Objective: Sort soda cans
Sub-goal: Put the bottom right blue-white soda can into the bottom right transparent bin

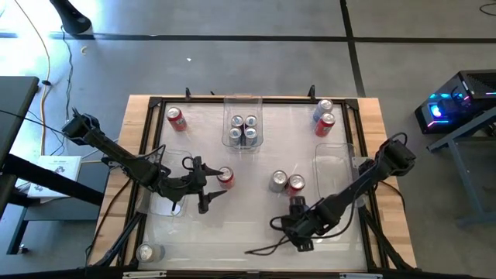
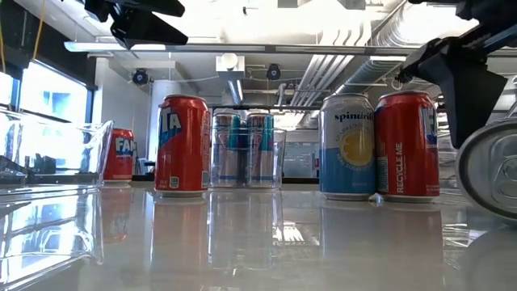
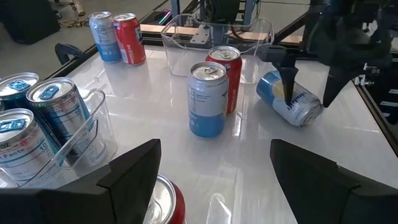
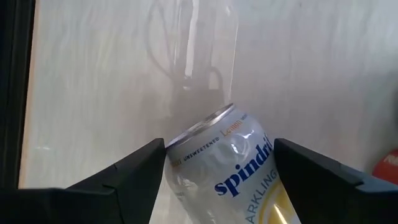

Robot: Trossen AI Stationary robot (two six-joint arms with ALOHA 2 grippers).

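Note:
My left gripper is open at mid-table, with an upright red can just ahead of it. In the left wrist view that can's silver top shows low between the fingers. My right gripper points down, open, over a pale blue-and-silver can lying on its side on the table. Its fingers stand on either side of that can, which the gripper hides in the high view. I cannot tell whether either gripper touches its can.
A silver can and a red can stand just beyond the right gripper. The far clear bin holds several silver-blue cans. A blue and red pair stands far right, a red can far left, and another can stands near left. Clear bins stand left and right.

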